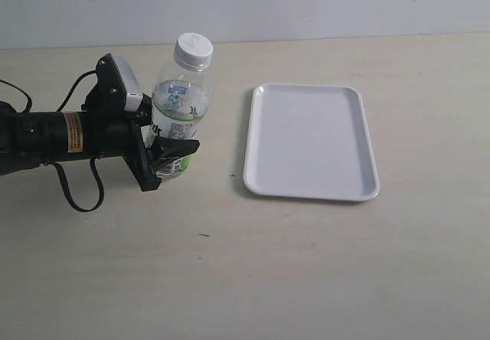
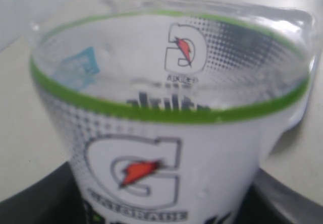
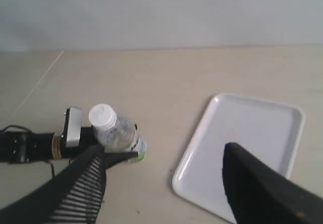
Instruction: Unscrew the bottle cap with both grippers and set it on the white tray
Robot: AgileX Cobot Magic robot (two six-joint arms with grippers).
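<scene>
The clear bottle (image 1: 178, 106) with its white-and-green label stands nearly upright at the left of the table, its top leaning slightly right. The white ribbed bottle cap (image 1: 193, 48) sits on its neck. My left gripper (image 1: 164, 139) is shut on the bottle's lower body, reaching in from the left on its black arm. In the left wrist view the bottle (image 2: 166, 148) fills the frame. The white tray (image 1: 312, 141) lies flat to the right of the bottle. My right gripper (image 3: 164, 153) hangs open high above the table, holding nothing; below it show the bottle (image 3: 121, 135), the cap (image 3: 102, 116) and the tray (image 3: 242, 133).
A black cable (image 1: 76, 194) loops on the table under the left arm (image 1: 53, 133). The beige tabletop (image 1: 268, 263) stretches out in front of the bottle and tray. A pale wall runs along the table's far edge.
</scene>
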